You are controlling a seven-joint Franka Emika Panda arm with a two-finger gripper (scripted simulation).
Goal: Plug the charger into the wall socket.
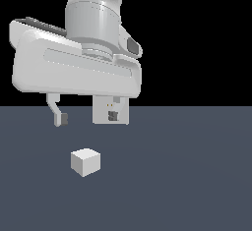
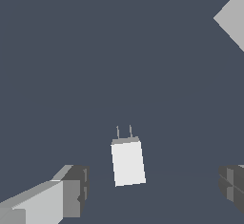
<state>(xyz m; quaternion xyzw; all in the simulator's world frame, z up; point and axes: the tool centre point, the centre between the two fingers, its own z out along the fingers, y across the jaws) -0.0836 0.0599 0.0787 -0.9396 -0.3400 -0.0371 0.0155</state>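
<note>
Looking down from the exterior view, we see a small plain off-white cube-like charger (image 1: 85, 161) sitting alone on the flat dark grey-blue table (image 1: 197, 176). High above it hangs the big white robot arm (image 1: 78, 63) with its end effector (image 1: 87, 117). The two fingers are spread wide apart — one thin grey finger (image 1: 59, 112) hangs on the exterior view's left, and the other one shows in front of the plate. Nothing is held between them. The charger lies below the gap, well apart from both fingers.

Behind the end effector stands the flat upright off-white square wall socket (image 1: 101, 112). We see two tiny yellowish holes on it, just above the dark fingertip. The arm's white body hides the plate's top edge. The charger sits nearer to us than the plate, and the two do not touch.

In the wrist view, the charger (image 2: 127, 162) looks like a white block with two thin grey pins sticking out of one end. It lies between the two dark finger pads (image 2: 76, 189) — not touching either one. A pale corner of the wall socket (image 2: 233, 20) peeks in at the edge, far from the charger. The pins point away from the fingers, and not straight at that corner.
</note>
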